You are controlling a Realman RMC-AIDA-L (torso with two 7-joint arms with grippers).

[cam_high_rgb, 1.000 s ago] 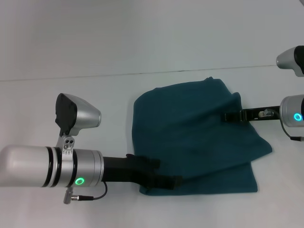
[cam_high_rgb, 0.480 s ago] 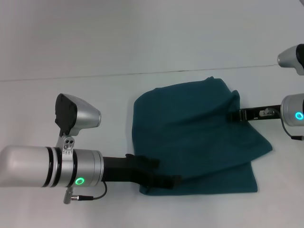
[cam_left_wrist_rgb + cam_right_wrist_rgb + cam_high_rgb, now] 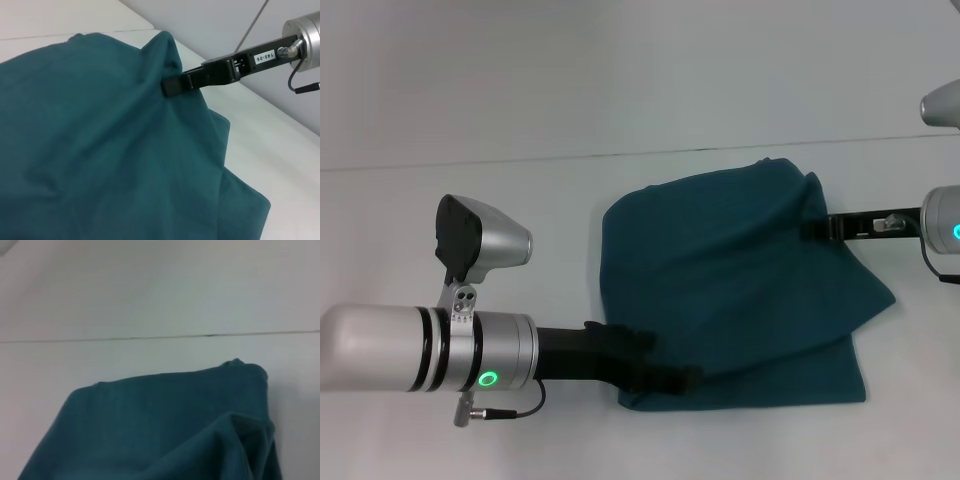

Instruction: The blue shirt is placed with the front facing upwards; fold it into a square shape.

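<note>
The blue shirt (image 3: 730,290) lies folded on the white table with plain teal cloth facing up and no letters showing. My right gripper (image 3: 812,229) is at its far right edge, shut on a pinch of cloth that tents up toward it; the left wrist view shows this grip (image 3: 170,86) on the shirt (image 3: 100,150). My left gripper (image 3: 685,379) reaches in low at the shirt's front left corner, its fingers apart on the cloth edge. The right wrist view shows only the shirt's far fold (image 3: 165,430), not its own fingers.
The white table (image 3: 470,120) stretches around the shirt, with a thin seam line (image 3: 520,160) running across behind it. My left arm's silver forearm (image 3: 420,350) covers the front left of the table.
My right gripper has lifted slightly, drawing the shirt's right edge with it. The left arm has hardly moved.
</note>
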